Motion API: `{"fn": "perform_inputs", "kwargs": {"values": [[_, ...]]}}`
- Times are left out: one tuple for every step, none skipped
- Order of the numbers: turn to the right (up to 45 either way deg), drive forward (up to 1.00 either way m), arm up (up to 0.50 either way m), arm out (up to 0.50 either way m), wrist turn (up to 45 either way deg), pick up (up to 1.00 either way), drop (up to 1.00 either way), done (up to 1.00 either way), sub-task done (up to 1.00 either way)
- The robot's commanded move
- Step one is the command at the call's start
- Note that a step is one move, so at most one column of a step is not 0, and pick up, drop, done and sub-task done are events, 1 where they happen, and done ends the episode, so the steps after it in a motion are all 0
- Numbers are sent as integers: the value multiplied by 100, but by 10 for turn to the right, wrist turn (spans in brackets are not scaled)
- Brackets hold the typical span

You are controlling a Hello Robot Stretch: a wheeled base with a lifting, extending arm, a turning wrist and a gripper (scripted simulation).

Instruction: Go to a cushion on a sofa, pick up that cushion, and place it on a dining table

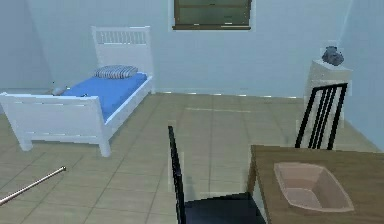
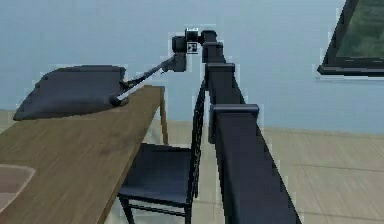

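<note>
From my station, in the arm side view, I see the arm point(image 2: 232, 110) reaching out along the dining table point(image 2: 90, 160), with the gripper point(image 2: 122, 93) at the right edge of a dark cushion point(image 2: 72, 90). The cushion sits over the table's far end, and I cannot tell whether it rests on the wood or whether the gripper holds it (the fingers tell me nothing either way). A black chair point(image 2: 165, 170) stands tucked at the table's right side, near the arm. Ahead, in the forward view, a pinkish tray point(image 1: 312, 187) lies on the table's near right part, and a white bed point(image 1: 75, 105) with a blue mattress stands far left.
</note>
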Motion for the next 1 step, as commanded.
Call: {"fn": "perform_inputs", "kwargs": {"values": [[0,0,-4,0,0,0,0,0,0]]}}
